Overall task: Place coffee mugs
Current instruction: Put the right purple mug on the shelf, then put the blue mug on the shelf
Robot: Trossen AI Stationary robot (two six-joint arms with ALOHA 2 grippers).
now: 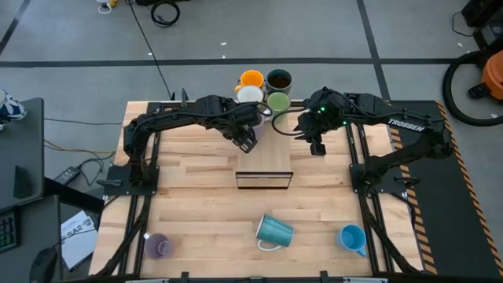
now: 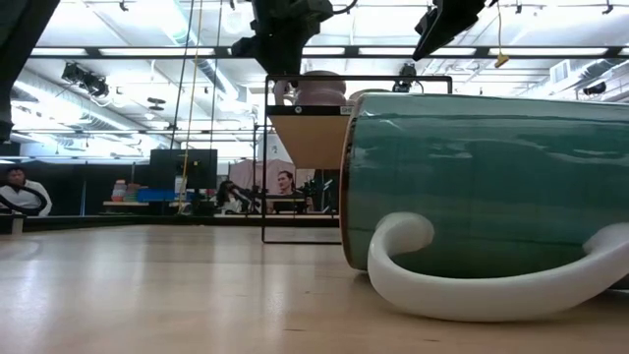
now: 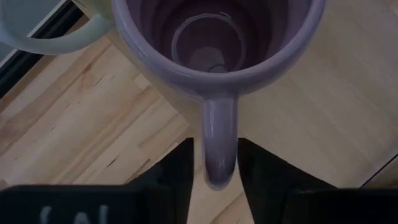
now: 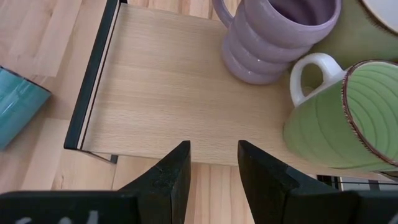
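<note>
On the raised shelf [image 1: 264,161] at table centre: left arm reaches in from the left edge, wrist bent down, left gripper [image 3: 213,167] over the shelf's back part. Fingers [image 3: 180,163] stand parted either side of the handle of a lilac mug [image 3: 217,56]; gaps show on both sides of the handle, so no grip. Mug upright on the shelf, mouth up.

Right arm: reaches in from the right edge, right gripper [image 4: 212,163] hanging just off the shelf's right side, fingers apart, holding nothing, touching nothing.

Mugs at the shelf's back, clustered:
- orange mug [image 1: 251,79], upright
- dark mug [image 1: 279,79], upright, beside the orange one
- pale mug [image 1: 250,95], partly hidden by the left arm
- green mug [image 4: 348,115], ribbed, white handle, just beside the lilac mug

Mugs on the table's near part, well apart:
- second lilac mug [image 1: 156,246], near left, upright
- teal mug [image 1: 274,231], large, on its side, white handle; fills the low view
- blue mug [image 1: 353,237], near right, upright

Shelf front part: bare wood with dark frame.
</note>
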